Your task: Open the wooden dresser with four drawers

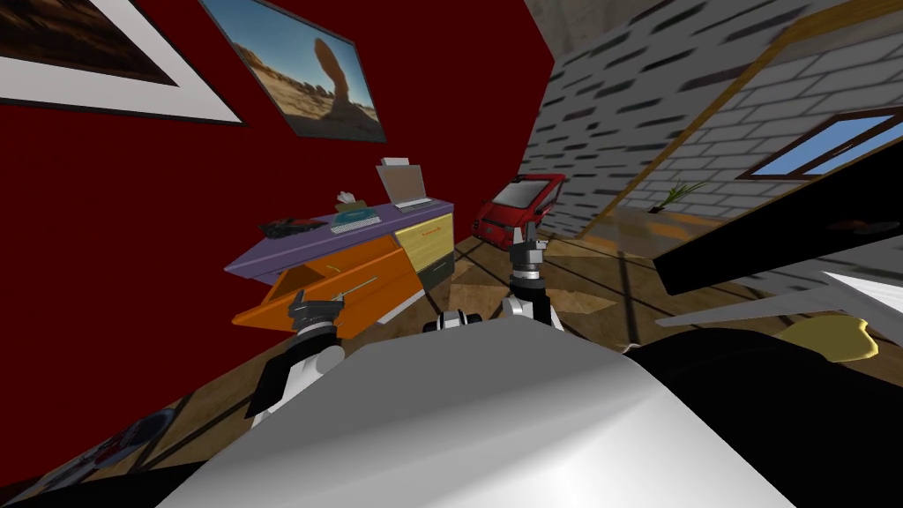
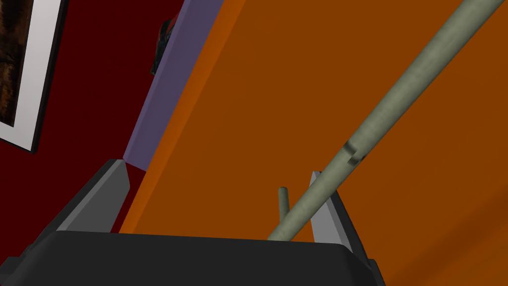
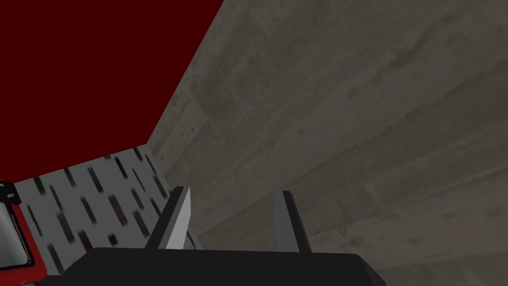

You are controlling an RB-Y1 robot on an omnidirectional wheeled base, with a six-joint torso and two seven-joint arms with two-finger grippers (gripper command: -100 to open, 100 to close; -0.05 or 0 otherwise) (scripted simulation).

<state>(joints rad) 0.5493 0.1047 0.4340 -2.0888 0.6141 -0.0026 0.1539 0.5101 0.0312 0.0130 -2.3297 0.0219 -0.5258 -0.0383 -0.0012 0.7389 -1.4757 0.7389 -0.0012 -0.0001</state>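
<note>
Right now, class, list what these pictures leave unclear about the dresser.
Left wrist view: bar handle runs off the edge; its other end hides behind the body of the left gripper.
Head view: orange drawer hides whatever lies beneath it.
Head view: things on the purple top, too small to name.

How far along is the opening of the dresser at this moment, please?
Done: an orange drawer of the dresser stands pulled well out, its inside showing. In hand: the left claw is open at that drawer's front, the bar handle crossing one finger, not clamped. Left: the yellow drawer and the dark drawer below it look shut, if those count. The right claw is open and idle.
</note>
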